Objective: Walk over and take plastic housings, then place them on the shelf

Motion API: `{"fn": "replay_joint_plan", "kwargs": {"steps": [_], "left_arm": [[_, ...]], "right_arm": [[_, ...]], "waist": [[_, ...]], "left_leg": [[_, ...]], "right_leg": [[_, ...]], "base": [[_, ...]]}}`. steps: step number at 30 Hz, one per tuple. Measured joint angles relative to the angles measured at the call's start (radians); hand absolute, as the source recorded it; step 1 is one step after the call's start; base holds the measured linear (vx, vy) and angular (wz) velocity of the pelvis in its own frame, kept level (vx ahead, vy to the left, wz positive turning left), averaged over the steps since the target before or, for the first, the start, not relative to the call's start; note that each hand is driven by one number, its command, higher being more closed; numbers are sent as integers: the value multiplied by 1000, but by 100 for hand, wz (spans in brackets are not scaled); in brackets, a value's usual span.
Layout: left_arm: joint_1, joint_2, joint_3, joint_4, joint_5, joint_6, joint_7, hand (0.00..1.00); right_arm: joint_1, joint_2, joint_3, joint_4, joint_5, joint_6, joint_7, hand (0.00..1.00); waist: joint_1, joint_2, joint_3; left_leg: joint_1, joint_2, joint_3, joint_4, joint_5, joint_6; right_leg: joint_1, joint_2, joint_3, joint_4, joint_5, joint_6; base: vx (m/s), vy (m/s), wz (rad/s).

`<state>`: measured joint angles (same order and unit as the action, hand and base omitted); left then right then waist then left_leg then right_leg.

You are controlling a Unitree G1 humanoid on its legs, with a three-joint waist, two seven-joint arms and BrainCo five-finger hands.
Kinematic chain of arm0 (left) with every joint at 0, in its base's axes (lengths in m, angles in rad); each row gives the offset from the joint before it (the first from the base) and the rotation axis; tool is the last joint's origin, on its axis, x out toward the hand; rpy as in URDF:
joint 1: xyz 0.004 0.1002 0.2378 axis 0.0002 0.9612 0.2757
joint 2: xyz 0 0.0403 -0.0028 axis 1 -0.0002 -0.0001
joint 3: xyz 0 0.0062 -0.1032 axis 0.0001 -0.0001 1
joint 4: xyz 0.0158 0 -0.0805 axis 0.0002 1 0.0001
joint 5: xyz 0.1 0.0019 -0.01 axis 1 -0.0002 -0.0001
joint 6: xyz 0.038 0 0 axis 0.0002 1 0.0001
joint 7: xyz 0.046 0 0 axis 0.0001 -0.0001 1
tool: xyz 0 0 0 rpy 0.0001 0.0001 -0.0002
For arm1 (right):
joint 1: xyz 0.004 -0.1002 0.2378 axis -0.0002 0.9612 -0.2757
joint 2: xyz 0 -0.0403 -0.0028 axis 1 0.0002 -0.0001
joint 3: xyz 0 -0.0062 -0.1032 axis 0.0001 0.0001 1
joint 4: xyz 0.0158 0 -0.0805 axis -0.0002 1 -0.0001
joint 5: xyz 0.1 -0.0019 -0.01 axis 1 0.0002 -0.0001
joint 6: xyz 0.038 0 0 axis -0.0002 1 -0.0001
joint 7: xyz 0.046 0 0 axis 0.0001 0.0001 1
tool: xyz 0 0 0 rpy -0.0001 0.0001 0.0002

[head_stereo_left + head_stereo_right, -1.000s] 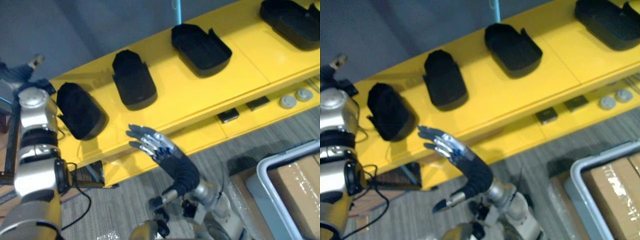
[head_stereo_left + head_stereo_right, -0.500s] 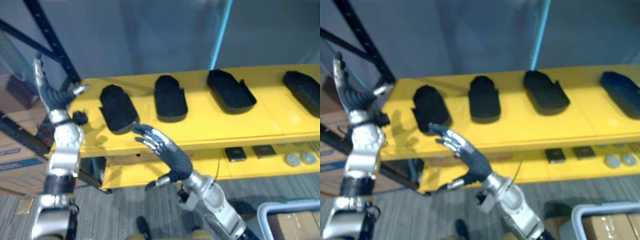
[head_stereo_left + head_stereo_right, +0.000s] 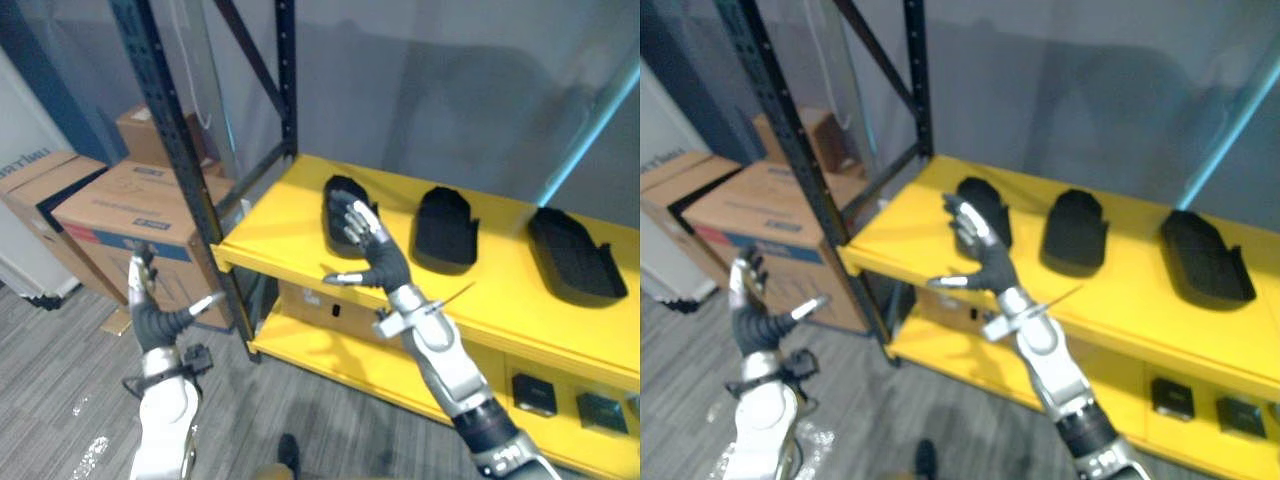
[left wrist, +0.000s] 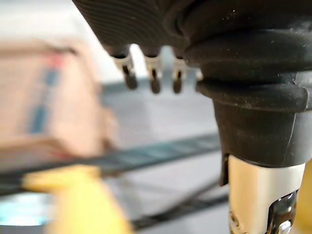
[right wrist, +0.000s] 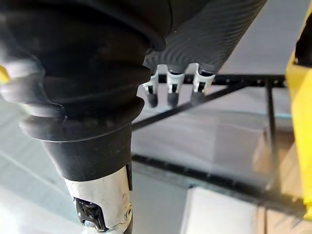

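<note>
Three black plastic housings lie in a row on the yellow shelf (image 3: 268, 228): a leftmost one (image 3: 332, 212), a middle one (image 3: 443, 228) and a right one (image 3: 571, 257). My right hand (image 3: 367, 245) is raised in front of the leftmost housing with its fingers straight and spread, holding nothing. Whether it touches the housing I cannot tell. Low down and well clear of the shelf, my left hand (image 3: 150, 318) is open and empty, fingers pointing up. Its fingers (image 4: 151, 79) look straight in the left wrist view, and those of the right hand (image 5: 171, 91) do too in the right wrist view.
A black rack upright (image 3: 170, 150) stands at the shelf's left corner, with a diagonal brace behind it. Cardboard boxes (image 3: 135, 215) are stacked on the floor to the left. Small dark parts (image 3: 533, 393) lie on the lower yellow shelf. Grey carpet lies in front.
The camera has swung up and left, bringing the rack upright and boxes into view. My right hand has moved from the shelf's front edge to the leftmost housing. My left hand now hangs lower.
</note>
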<state>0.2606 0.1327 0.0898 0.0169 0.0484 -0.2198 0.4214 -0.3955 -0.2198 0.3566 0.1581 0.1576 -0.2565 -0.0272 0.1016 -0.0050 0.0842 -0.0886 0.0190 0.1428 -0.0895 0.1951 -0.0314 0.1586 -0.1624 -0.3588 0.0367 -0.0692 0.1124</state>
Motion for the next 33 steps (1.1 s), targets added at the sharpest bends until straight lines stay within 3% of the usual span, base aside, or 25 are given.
{"fn": "replay_joint_plan", "kwargs": {"steps": [2,3,4,5,7,9,11,16,17,19,21,26,31,33], "left_arm": [[14,-5,-11,110,0,1,-1,0],[16,-8,-20,195,2,-1,-1,0],[19,-22,-23,259,8,-1,-2,0],[22,-31,-26,276,11,-2,-4,0],[28,-32,-29,366,40,-18,-16,0],[27,-33,-29,423,46,-20,-37,0],[50,-33,-30,462,50,-20,-54,0],[36,-33,-59,521,33,-21,-105,0],[19,-34,-77,523,23,-25,-125,0],[-11,-34,-93,524,-5,-38,-133,0],[-55,-32,-113,528,-40,-49,-159,0],[-83,-33,-165,555,-92,-61,-183,0],[-100,-32,-191,588,-121,-60,-203,0],[-109,-31,-191,593,-122,-61,-204,0]], "right_arm": [[-53,0,-4,104,-58,16,-60,0],[-74,8,-24,179,-98,29,-107,0],[-83,15,-59,228,-127,48,-148,0],[-88,14,-74,239,-142,56,-171,0],[-122,29,-116,344,-193,81,-254,0],[-166,36,-136,412,-244,109,-312,0],[-180,38,-154,426,-276,109,-363,0],[-246,16,-224,398,-395,65,-492,0],[-257,-4,-240,320,-449,54,-540,0],[-266,-25,-262,234,-496,34,-578,0],[-305,-50,-268,102,-569,32,-617,0],[-326,-71,-254,-85,-631,35,-621,0],[-388,-98,-178,-109,-483,68,-447,0],[-397,-99,-168,-100,-482,67,-412,0]], "waist": [[4,5,7],[15,-36,17],[44,-28,23],[53,-9,27],[49,-26,43],[55,-21,72],[56,-11,81],[52,47,145],[46,66,190],[29,77,224],[6,87,297],[-12,92,355],[-8,104,373],[-6,110,384]], "left_leg": [[-5,-1,2,0,-10,-13],[-12,-15,11,26,-19,-5],[-34,-13,-13,132,-48,42],[-34,-3,-31,120,-78,19],[5,-16,-29,0,-54,7],[13,-17,-24,2,-43,5],[22,-22,-22,2,-43,5],[17,6,5,7,-21,-6],[5,14,7,8,-17,-11],[-32,24,8,21,-14,-15],[-81,36,18,67,-19,-14],[-126,42,34,136,-55,-12],[-170,54,32,203,-92,-15],[-176,55,30,203,-92,-16]], "right_leg": [[1,2,-3,-7,0,-1],[-1,-31,-2,-27,2,3],[-1,-30,2,-34,2,2],[5,-16,1,-37,2,2],[-6,-24,-8,-37,9,1],[0,-27,-23,-25,10,-1],[1,-33,-22,-10,10,-1],[-58,-30,19,53,2,0],[-94,-28,38,85,-8,6],[-145,-25,49,116,-15,3],[-212,-24,82,169,-24,-3],[-269,-30,116,221,-37,4],[-298,-27,120,251,-65,-7],[-305,-27,119,255,-72,-9]], "base": [[-45,40,15],[16,32,-3],[41,11,-10],[49,-47,13],[26,22,38],[30,29,13],[40,6,2],[-9,-18,-24],[-105,-57,-31],[-91,-46,-24],[-73,-48,-29],[15,-27,-17],[44,-26,-2],[43,-25,2]]}}
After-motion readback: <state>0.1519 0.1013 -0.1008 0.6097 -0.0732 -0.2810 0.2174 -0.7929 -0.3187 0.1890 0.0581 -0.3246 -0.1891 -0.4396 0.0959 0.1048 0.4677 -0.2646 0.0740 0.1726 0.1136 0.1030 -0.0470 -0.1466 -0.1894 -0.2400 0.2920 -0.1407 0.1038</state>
